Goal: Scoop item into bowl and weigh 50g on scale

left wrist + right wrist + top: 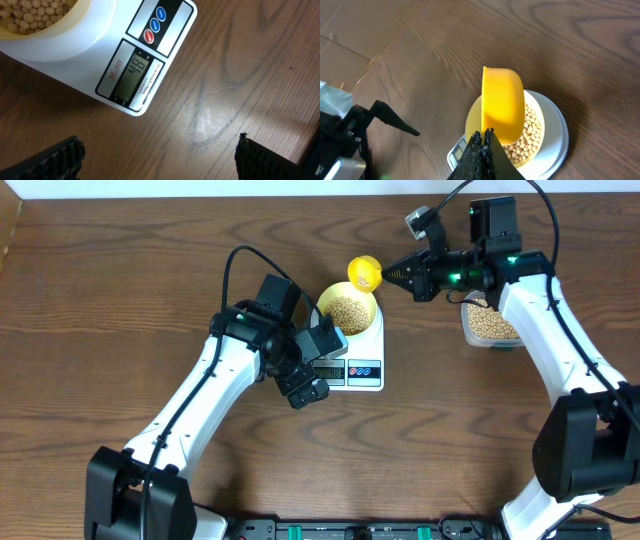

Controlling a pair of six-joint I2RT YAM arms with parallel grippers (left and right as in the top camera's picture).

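Note:
The white scale (pixel 362 358) stands mid-table with the pale-yellow bowl (pixel 348 308) on it. The bowl holds tan beans (pixel 349 310). My right gripper (pixel 396 275) is shut on the handle of a yellow scoop (pixel 365 273), which hangs at the bowl's far rim. In the right wrist view the scoop (pixel 502 102) is turned on its side above the beans (pixel 530 134), with the gripper (pixel 484 135) pinching its handle. My left gripper (pixel 306 390) hovers open and empty at the scale's front left. Its view shows the scale (pixel 150 47), its display (pixel 132 75), the bowl (pixel 55 37) and both fingers (pixel 62 159).
A clear tub of beans (pixel 488 325) sits at the right, under my right arm. Bare wooden table (pixel 120 300) lies to the left and in front of the scale. The right wrist view shows my left arm's camera mount (pixel 350 135) at the lower left.

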